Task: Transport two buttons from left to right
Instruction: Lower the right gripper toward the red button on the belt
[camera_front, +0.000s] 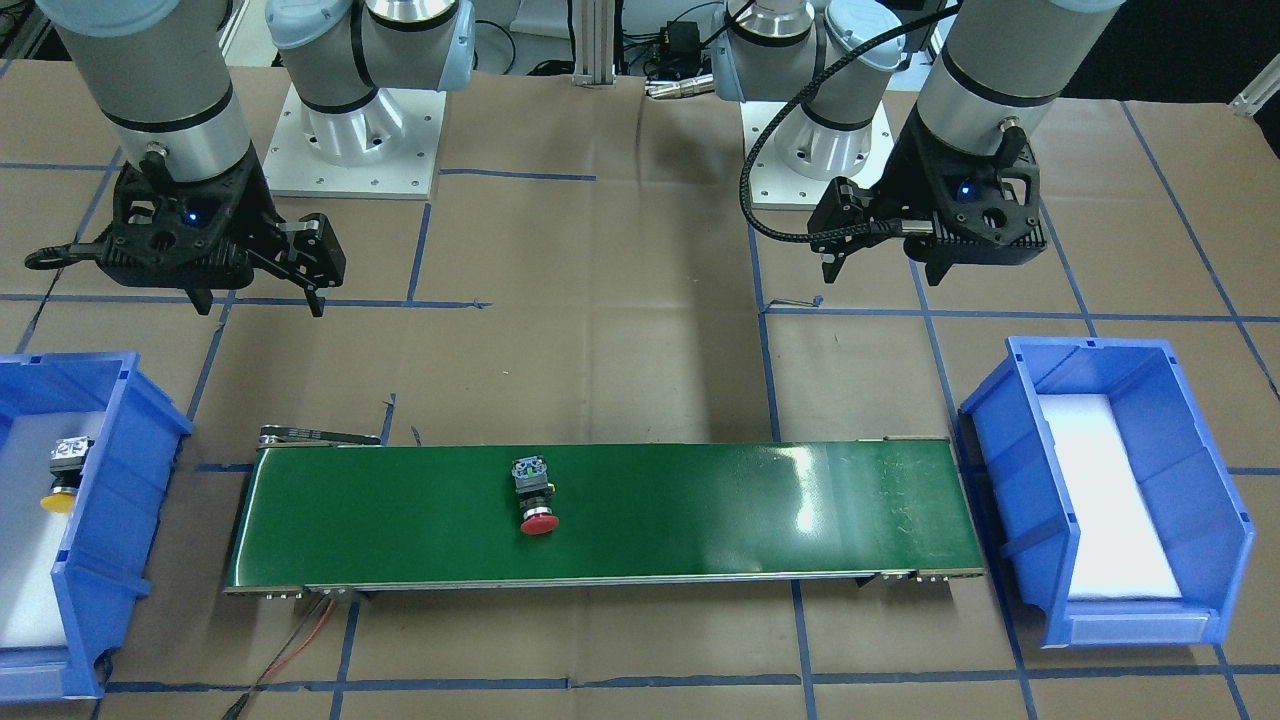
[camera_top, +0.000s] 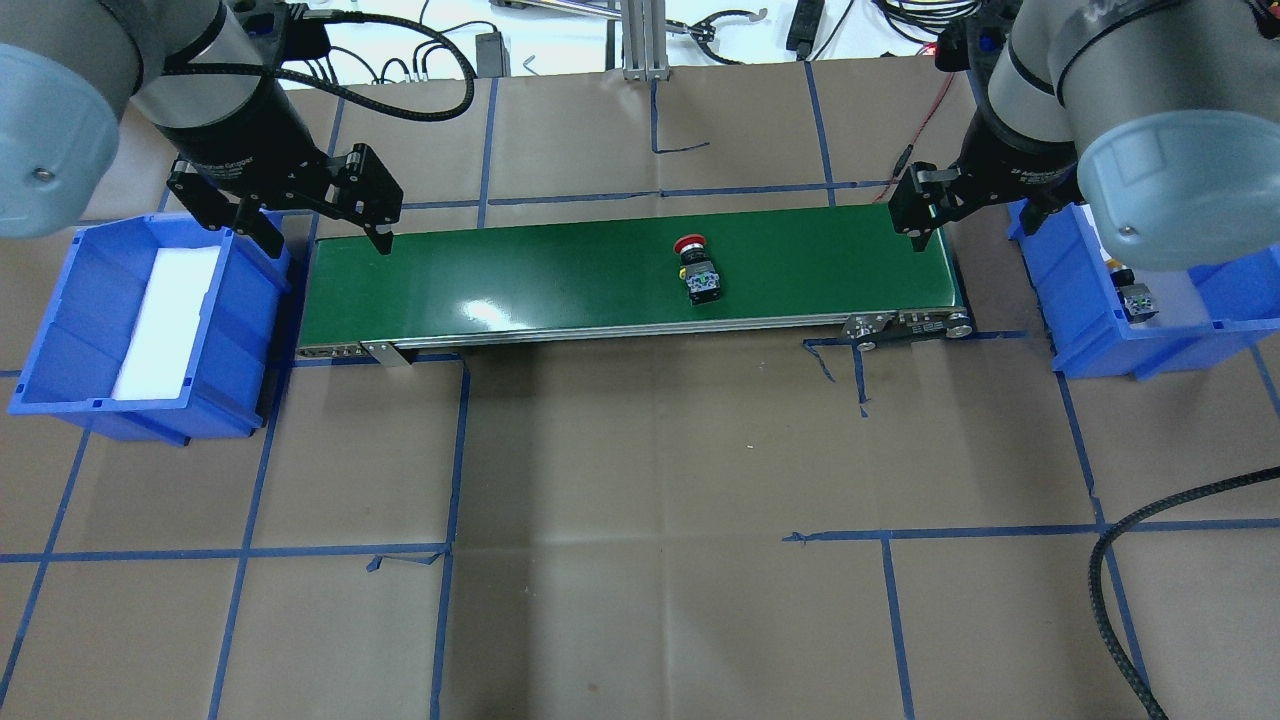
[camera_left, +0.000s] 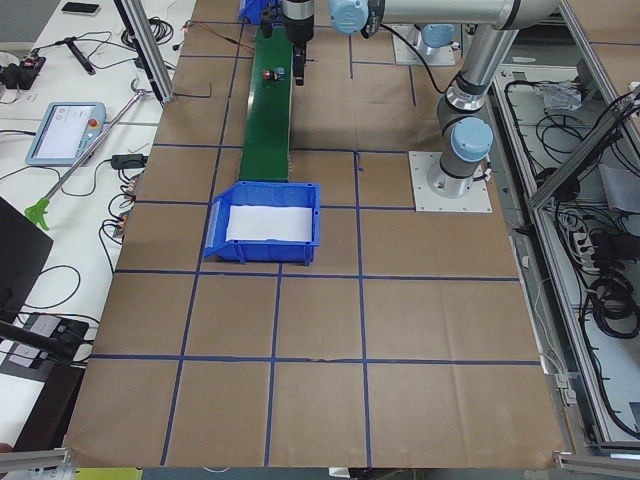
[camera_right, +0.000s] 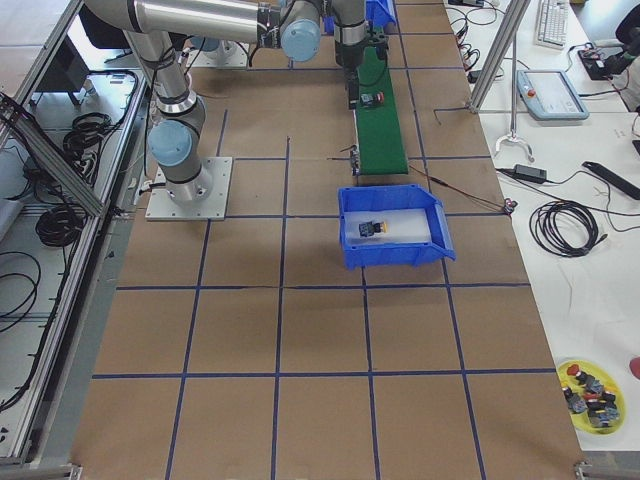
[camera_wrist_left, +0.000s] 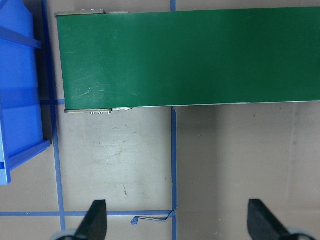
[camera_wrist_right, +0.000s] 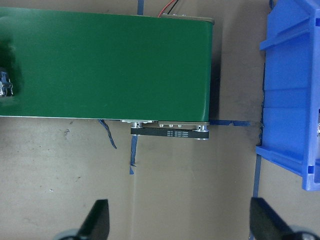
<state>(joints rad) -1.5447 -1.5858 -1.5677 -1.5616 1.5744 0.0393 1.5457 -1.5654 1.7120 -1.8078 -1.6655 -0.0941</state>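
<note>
The red-capped button lies on its side on the green conveyor belt, near the middle; it also shows in the overhead view. The yellow-capped button lies in the blue bin on my right side, with its grey base showing in the overhead view. My left gripper is open and empty above the table beside the belt's left end. My right gripper is open and empty above the table beside the belt's right end. Both wrist views show spread fingers with nothing between them.
The blue bin on my left side holds only a white foam pad. Red wires run from the belt's right end. The table is brown paper with blue tape lines.
</note>
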